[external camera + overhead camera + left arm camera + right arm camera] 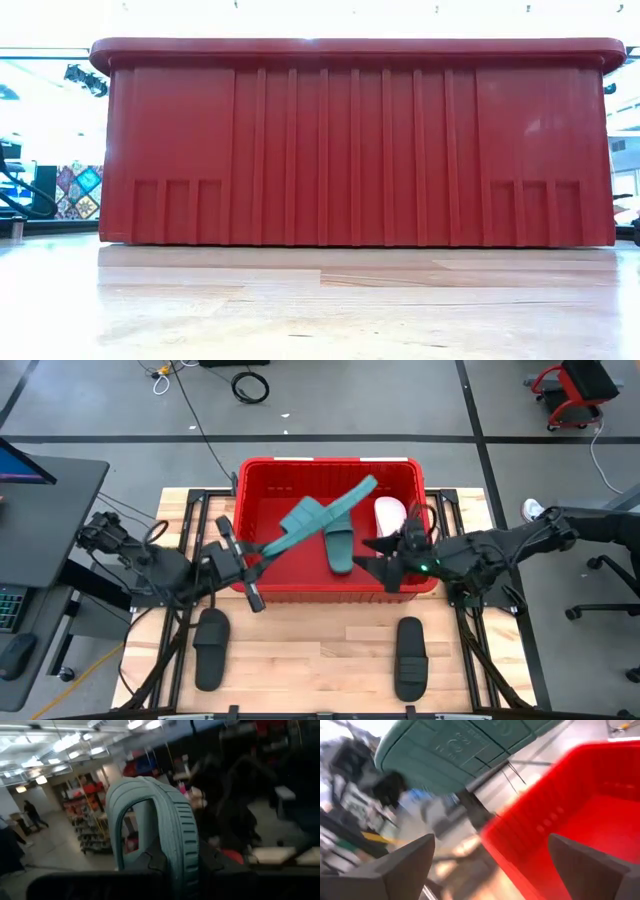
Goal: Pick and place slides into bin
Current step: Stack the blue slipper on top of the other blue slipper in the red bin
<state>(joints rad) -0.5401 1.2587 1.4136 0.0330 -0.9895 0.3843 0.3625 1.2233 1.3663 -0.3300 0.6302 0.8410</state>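
One teal slide (pixel 325 515) clamped in left gripper (pixel 243 559) over bin (pixel 262 470).

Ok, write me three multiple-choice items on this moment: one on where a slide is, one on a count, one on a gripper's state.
1. Where is the pale slide?
A. On the table beside a black slide
B. Inside the red bin, near its right end
C. In the right gripper

2. How many black slides lie on the wooden table?
A. None
B. Two
C. Four

3. What is the left gripper doing?
A. Holding a teal slide over the bin
B. Resting open on the table
C. Gripping the bin's rim

Answers:
1. B: the high view shows it in the bin, by the right gripper, which the right wrist view shows open and empty.
2. B: one black slide lies front left, another front right.
3. A: the left wrist view shows the ribbed teal sole clamped between its fingers.
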